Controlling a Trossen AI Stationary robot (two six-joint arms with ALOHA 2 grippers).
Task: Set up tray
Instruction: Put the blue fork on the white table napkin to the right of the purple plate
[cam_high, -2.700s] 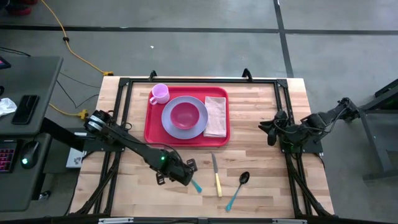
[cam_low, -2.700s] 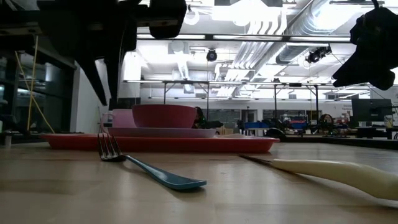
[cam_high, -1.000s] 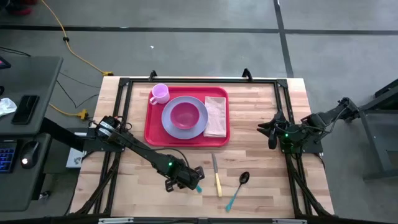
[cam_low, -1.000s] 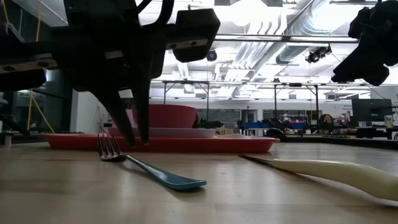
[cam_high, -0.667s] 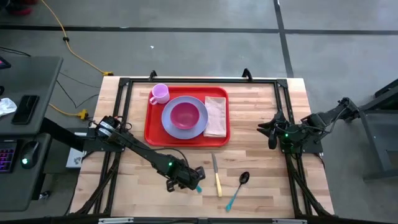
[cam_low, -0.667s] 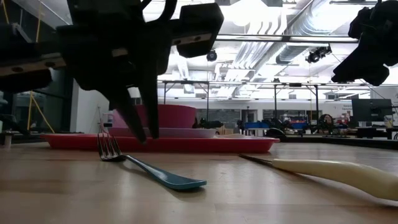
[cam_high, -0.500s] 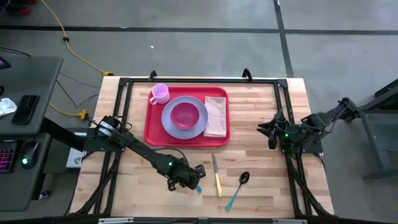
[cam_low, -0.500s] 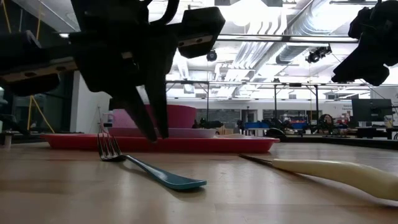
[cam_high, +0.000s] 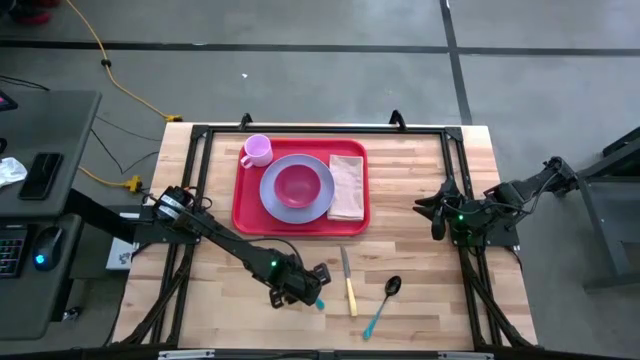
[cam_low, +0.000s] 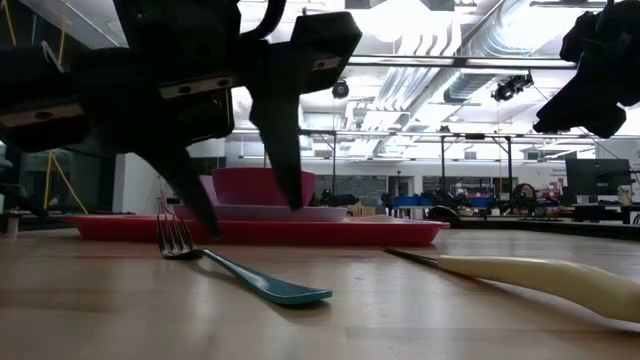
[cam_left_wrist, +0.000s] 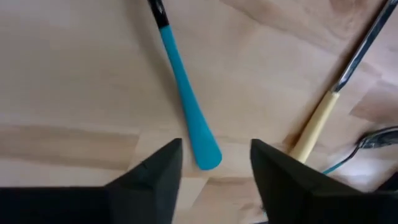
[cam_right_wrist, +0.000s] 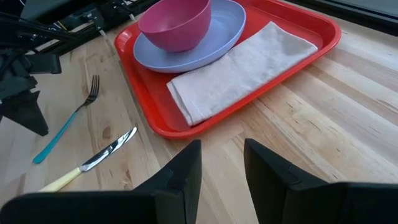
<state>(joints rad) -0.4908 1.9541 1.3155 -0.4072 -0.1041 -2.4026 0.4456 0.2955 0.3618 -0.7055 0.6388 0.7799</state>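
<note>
1. One tray (cam_high: 300, 185) sits toward the far middle of the counter (cam_high: 420, 260), flat and red, carrying a lavender plate (cam_high: 296, 188) with a pink bowl (cam_high: 298, 185) on it, a pink cup (cam_high: 257, 150) in one far corner and a folded napkin (cam_high: 348, 186) along the plate's right side.
2. It looks like stiff, smooth plastic: light in itself, but loaded it would likely slide or tip its contents if lifted by one edge. The low raised rim is the only real place to pinch, best at a bare stretch.
3. The left hand (cam_left_wrist: 211, 165) hovers low over the near counter with its fingers spread wide and empty, straddling the tip of the teal handle of a fork (cam_low: 240, 270). That handle is thin, hard and probably slippery, lying flat, so a pinch across its narrow width seems the way.
4. A knife (cam_high: 348, 283) with a cream handle and a spoon (cam_high: 384, 302) lie just beside, on the bare wood.
5. The right hand (cam_right_wrist: 221, 168) waits at the right side, fingers parted, holding nothing.
</note>
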